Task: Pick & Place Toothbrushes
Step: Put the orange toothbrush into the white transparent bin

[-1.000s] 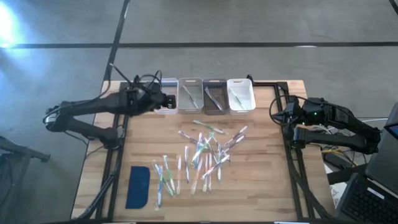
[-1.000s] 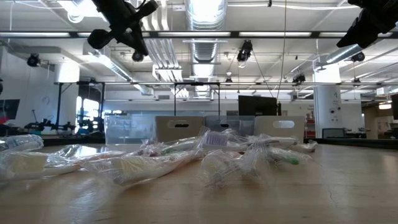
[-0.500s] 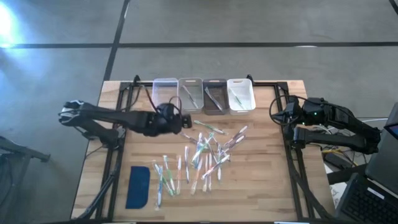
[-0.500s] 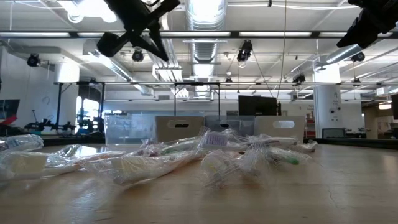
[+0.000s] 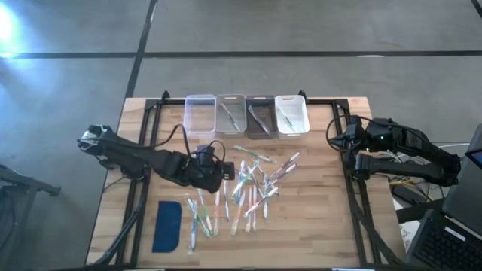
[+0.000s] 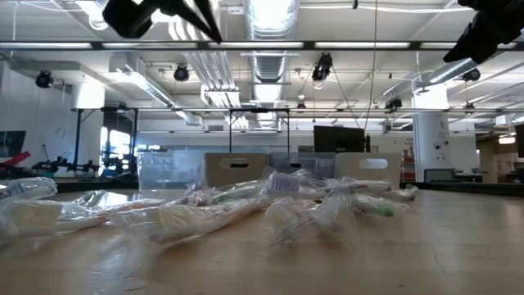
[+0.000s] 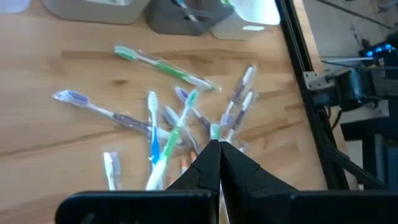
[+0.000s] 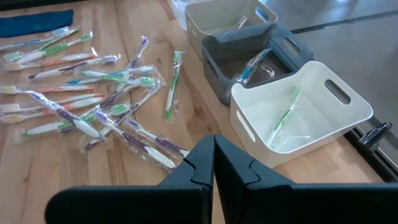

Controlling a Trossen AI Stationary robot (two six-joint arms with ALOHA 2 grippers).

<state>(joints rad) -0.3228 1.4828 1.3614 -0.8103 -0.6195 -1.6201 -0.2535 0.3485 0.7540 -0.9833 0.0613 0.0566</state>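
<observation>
Many wrapped toothbrushes [image 5: 252, 181] lie in a loose pile at mid-table, with a smaller group [image 5: 202, 212] nearer the front. In the left wrist view the pile [image 7: 180, 118] lies below the fingers. My left gripper [image 5: 228, 173] [image 7: 217, 146] hovers shut and empty above the pile's left edge, well clear of the table. My right gripper [image 5: 335, 140] [image 8: 213, 142] waits shut and empty over the table's right edge. Single toothbrushes lie in the beige bin [image 5: 230, 114], the grey bin [image 5: 260, 114] and the white bin [image 8: 292, 118].
Four small bins stand in a row at the far edge, and the leftmost is a clear one [image 5: 199, 114]. A flat dark-blue pad [image 5: 167, 226] lies at the near left. Black frame rails [image 5: 354, 196] run along the table's left and right sides.
My left gripper has swung from over the clear bin at the far edge toward the near edge and the right. It now stands above the pile's left side. It rolled on the way and stayed shut. The toothbrushes have not moved.
</observation>
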